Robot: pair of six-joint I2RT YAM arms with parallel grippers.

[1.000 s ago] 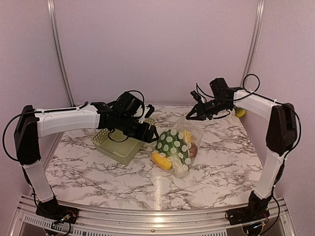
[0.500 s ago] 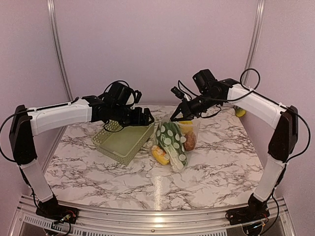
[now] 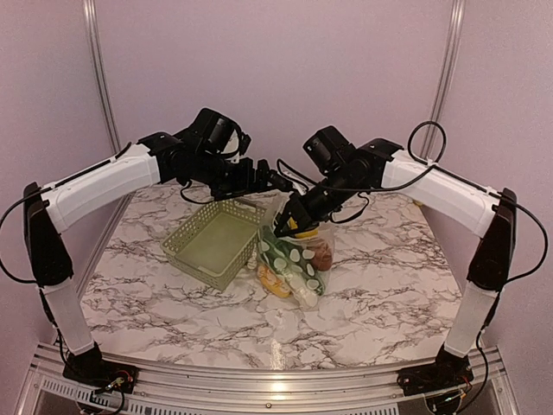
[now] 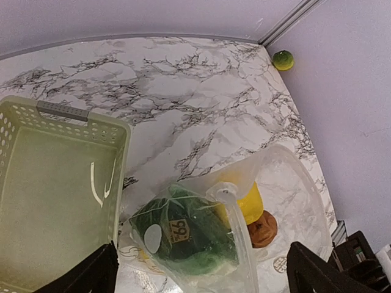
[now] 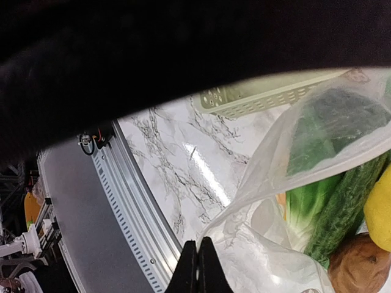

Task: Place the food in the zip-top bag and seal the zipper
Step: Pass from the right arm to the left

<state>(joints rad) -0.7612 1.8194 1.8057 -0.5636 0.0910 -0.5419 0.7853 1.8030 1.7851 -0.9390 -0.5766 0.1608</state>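
Observation:
The zip-top bag, clear with white dots, hangs tilted over the table with its bottom resting on the marble. My right gripper is shut on its top edge, and the right wrist view shows the film pinched between the closed fingers. Inside the bag are a dark green vegetable, a yellow fruit and a brown round piece. A thick clear zipper strip curls across the bag. My left gripper is wide open and empty, above the bag.
The pale green lattice basket stands empty to the left of the bag and touches it; its handle edge also shows in the left wrist view. A small yellow-green fruit lies in the far right corner by the wall.
My right gripper has swung left and up with the bag's edge, pulling the already held-up bag left and a little higher. My left gripper has risen up and away from the bag.

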